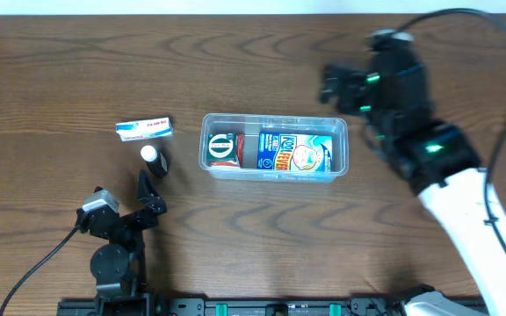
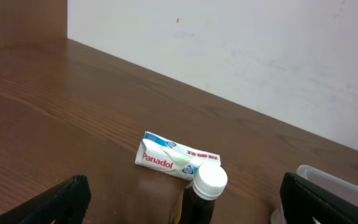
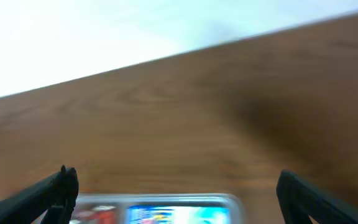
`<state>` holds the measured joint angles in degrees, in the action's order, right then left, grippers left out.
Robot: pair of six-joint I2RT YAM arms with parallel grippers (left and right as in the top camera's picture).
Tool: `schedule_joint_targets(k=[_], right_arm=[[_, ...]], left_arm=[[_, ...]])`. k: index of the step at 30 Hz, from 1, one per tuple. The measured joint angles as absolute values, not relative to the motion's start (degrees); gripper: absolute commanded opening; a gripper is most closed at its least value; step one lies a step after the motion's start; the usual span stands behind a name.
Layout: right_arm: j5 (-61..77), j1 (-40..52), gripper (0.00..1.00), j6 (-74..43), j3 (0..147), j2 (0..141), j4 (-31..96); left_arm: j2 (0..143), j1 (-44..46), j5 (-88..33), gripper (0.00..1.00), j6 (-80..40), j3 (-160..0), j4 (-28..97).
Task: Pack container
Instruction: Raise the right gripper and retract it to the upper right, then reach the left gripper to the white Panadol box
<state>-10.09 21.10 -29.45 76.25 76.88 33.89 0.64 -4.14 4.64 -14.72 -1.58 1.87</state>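
Observation:
The clear plastic container point(image 1: 341, 130) sits mid-table and holds a blue box point(image 1: 295, 152) and a red, white and black box point(image 1: 225, 149). Its rim also shows, blurred, at the bottom of the right wrist view point(image 3: 229, 200). A white Panadol box point(image 1: 144, 129) lies to its left, also seen in the left wrist view point(image 2: 169, 157). A dark bottle with a white cap point(image 1: 152, 158) stands just in front of that box point(image 2: 209, 180). My left gripper point(image 1: 150, 195) is open and empty, with the bottle ahead of its fingers point(image 2: 188, 208). My right gripper point(image 1: 329, 88) is open and empty, above and behind the container's right end point(image 3: 179, 199).
The brown wooden table point(image 1: 60, 70) stretches all round. A white wall point(image 2: 260, 43) stands beyond the table's far edge. The right arm's white link point(image 1: 473, 211) and a black cable point(image 1: 499, 53) lie over the right side. The left arm's cable point(image 1: 33, 272) trails at the front left.

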Motion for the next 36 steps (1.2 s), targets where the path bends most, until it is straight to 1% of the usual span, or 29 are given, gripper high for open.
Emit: schedule_joint_targets(k=[6,11,13,22,28,32,36], right_arm=[[-9.2,7.1,0.99,-29.5,76.1,77.8,43.5],[-8.1,-0.8,0.99,-30.0,76.1,80.6,47.7],[-7.2,-2.7,0.99,-30.1,76.1,81.6,48.9],[-5.8,-4.6,0.99,-30.2,76.1,83.4,50.7],[-5.7,-4.6,0.99,-30.2,76.1,83.4,50.9],[-5.6,-4.6,0.99,-30.2,76.1,83.4,51.0],[-5.4,-4.6,0.99,-30.2,76.1,83.4,51.1]], left_arm=[[0.6,-4.1,4.7,0.98,-14.7,-1.6,1.9],[0.6,-4.1,4.9,0.98,-14.7,-1.6,1.8],[0.6,-4.1,5.0,0.98,-14.7,-1.6,1.8],[0.6,-4.1,4.5,0.98,-14.7,-1.6,1.8],[1.8,-4.1,-0.8,0.98,-13.9,-3.4,5.0],[9.4,-4.1,-2.3,0.98,-11.9,-11.9,10.8],[22.6,-4.1,-3.2,0.98,-10.3,-27.5,17.2]])
